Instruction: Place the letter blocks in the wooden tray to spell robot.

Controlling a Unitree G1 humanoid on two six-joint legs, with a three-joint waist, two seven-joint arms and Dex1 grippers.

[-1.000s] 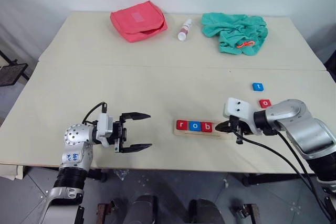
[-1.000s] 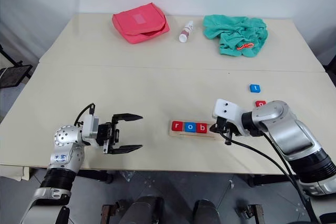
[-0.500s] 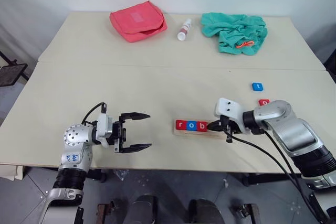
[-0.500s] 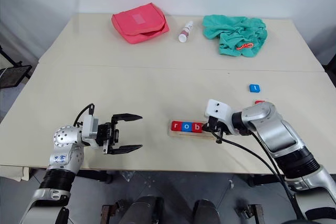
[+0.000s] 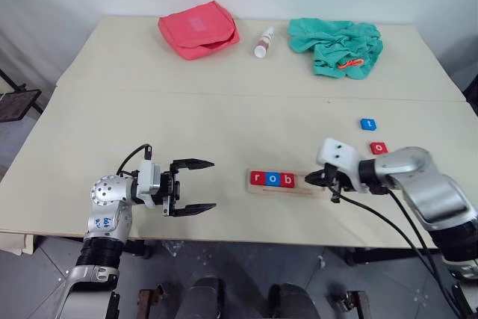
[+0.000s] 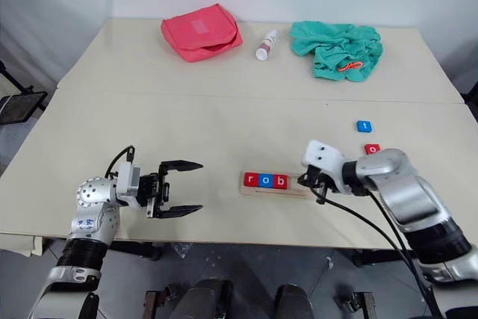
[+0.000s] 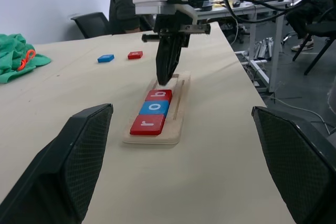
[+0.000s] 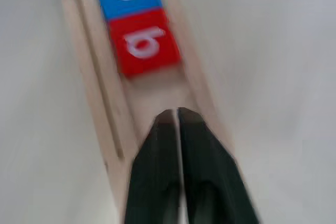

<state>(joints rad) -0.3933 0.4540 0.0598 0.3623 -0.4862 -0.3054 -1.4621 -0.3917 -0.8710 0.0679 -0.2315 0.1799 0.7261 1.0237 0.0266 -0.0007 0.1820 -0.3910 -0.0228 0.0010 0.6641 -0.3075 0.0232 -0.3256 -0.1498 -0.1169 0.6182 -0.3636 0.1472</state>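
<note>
Over the wooden tray (image 5: pixel 282 181), right gripper (image 8: pixel 177 115) is pinched nearly closed, empty, beside the red b block (image 8: pixel 143 43). r-o-b seated. Next: red o block (image 5: pixel 379 148), then blue t block (image 5: pixel 367 124); grab square, slide flush. Left gripper (image 5: pixel 196 186) spread wide, empty.

I'm seeing a pale raw-wood tray (image 7: pixel 178 109), glossy plastic-looking letter blocks (image 7: pixel 155 109), and a smooth matt tabletop (image 5: pixel 187 125) sitting underneath.
</note>
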